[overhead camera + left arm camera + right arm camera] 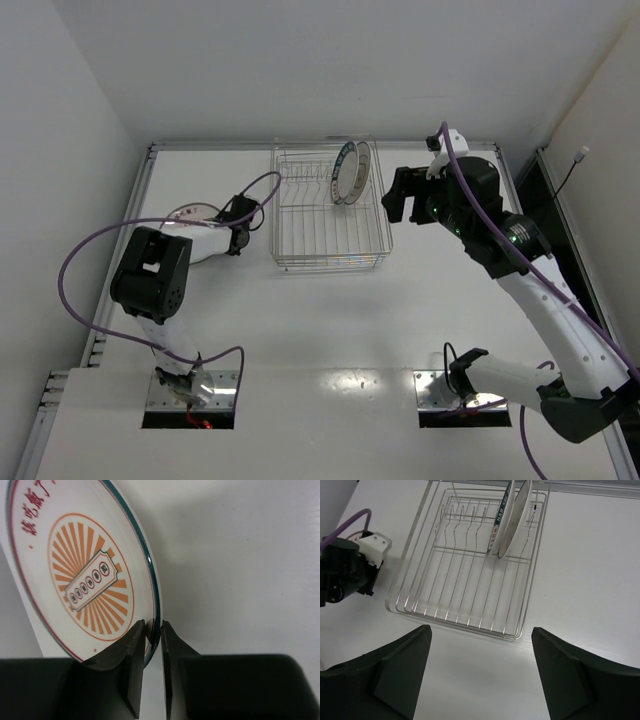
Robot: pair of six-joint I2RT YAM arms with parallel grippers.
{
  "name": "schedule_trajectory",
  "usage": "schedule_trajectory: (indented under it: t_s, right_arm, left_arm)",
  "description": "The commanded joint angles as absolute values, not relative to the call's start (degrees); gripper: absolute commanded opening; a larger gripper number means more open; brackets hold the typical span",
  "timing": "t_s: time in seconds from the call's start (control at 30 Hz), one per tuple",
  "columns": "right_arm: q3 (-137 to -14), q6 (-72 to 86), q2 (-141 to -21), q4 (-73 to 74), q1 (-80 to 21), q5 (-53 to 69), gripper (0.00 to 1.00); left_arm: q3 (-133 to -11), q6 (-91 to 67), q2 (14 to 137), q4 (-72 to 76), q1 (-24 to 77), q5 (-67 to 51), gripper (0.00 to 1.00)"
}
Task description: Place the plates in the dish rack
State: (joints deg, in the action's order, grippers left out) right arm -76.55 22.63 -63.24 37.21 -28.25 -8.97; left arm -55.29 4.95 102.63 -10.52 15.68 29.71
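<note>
The dish rack (330,215) stands at the back centre of the table. The blue-rimmed plate (345,172) and the brown-rimmed plate (363,168) stand upright side by side in its far right slots, as the right wrist view also shows (501,522) (519,510). My left gripper (154,634) is shut on the rim of the orange sunburst plate (85,575), left of the rack (188,213). My right gripper (480,672) is open and empty, hovering off the rack's right side (400,195).
The rack's left and middle slots (460,565) hold nothing. Raised table rails run along the left edge (140,200) and the back edge (240,145). My left arm's purple cable (100,235) loops over the table's left side.
</note>
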Motion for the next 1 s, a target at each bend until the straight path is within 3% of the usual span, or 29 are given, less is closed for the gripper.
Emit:
schedule_trajectory:
  t_s: [0.0,0.37,0.63,0.83,0.97]
  right_arm:
    - [-79.0,22.1,-62.2,36.8,-28.0,-9.8,0.79]
    - [-80.1,23.1,-61.7,37.4,-28.0,-9.8,0.79]
    - [-89.0,24.2,-65.3,46.7,-28.0,-10.0,0.79]
    - [-98.3,23.6,-66.4,56.3,-28.0,-15.9,0.82]
    - [-95.0,23.1,-64.0,54.2,-28.0,-17.9,0.87]
  left_arm:
    - [-54.3,-2.8,95.1,-11.9,16.9,33.4,0.00]
    - [-67.1,-7.8,84.6,-22.7,19.6,32.7,0.00]
    - [-86.5,-16.6,84.1,-34.6,20.7,28.2,0.00]
    - [-95.5,-28.0,82.2,-31.0,20.7,11.2,0.00]
    - [-92.7,-36.3,82.8,-14.5,20.7,-3.7,0.00]
